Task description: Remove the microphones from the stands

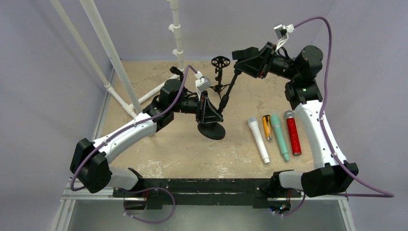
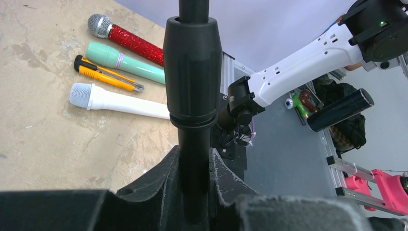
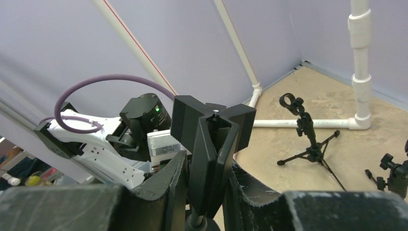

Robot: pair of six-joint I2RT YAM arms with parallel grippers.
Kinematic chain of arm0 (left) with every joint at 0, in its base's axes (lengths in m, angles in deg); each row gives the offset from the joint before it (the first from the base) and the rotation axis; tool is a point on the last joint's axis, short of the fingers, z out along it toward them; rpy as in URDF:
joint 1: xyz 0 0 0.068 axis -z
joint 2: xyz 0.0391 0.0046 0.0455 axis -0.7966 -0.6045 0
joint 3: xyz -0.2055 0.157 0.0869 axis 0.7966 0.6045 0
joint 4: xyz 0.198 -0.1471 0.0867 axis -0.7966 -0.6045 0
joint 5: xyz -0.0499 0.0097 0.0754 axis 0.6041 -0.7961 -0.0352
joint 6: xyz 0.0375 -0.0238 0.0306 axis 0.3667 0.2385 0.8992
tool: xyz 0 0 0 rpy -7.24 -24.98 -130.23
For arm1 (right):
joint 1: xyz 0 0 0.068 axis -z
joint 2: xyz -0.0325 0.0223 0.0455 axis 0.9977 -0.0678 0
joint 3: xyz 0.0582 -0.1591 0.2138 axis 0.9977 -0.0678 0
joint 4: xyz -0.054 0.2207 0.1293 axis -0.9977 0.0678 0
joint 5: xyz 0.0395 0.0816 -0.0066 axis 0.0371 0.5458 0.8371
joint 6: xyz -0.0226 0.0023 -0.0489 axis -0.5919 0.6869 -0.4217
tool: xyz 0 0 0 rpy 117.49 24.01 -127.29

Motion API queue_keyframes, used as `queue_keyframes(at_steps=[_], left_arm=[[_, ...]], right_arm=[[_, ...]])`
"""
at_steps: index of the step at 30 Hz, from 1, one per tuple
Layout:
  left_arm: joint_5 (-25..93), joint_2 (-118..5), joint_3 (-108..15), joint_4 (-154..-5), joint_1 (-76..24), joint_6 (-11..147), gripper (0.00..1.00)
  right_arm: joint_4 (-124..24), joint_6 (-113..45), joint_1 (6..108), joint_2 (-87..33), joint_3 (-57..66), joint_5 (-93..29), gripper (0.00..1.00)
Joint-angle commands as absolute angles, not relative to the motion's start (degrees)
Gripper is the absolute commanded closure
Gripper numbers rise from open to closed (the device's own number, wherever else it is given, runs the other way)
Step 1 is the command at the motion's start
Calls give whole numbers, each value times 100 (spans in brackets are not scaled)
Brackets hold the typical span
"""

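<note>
- Top view: left gripper (image 1: 211, 115) low on the stand (image 1: 231, 88), right gripper (image 1: 236, 54) at its head. White microphone (image 1: 258, 141), teal microphone (image 1: 279, 137) and red microphone (image 1: 292, 133) lie on the counter (image 1: 168, 144).
- Left wrist: jaws clamped round the pole (image 2: 192, 159).
- Right wrist: jaws pinch the black clip (image 3: 211, 139). Any microphone in it? No.

Left arm (image 1: 130, 132) stretched low toward centre, left gripper (image 2: 192, 192) clamped on the stand pole (image 2: 192, 72), right arm (image 1: 312, 130) reaching forward and bent inward (wrist held high), right gripper (image 3: 209, 178) pinching the black clip (image 3: 211, 125).
</note>
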State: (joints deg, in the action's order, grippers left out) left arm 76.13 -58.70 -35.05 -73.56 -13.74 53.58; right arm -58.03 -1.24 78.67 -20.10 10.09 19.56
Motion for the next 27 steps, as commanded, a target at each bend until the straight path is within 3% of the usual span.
queue_keyframes(at_steps=[1, 13, 27], left_arm=[[7698, -5795, -3608, -6781, -1368, 5339, 100], [7490, -5944, -4076, -6940, -1369, 5295, 100], [7355, -6387, -4516, -6971, -1369, 5119, 100]], right_arm=[[-6174, -192, 7894, -1886, 809, 1952, 98], [-5939, -854, 7410, -1522, -575, 1552, 100], [-5924, -1109, 7164, -1457, -1245, 1509, 100]])
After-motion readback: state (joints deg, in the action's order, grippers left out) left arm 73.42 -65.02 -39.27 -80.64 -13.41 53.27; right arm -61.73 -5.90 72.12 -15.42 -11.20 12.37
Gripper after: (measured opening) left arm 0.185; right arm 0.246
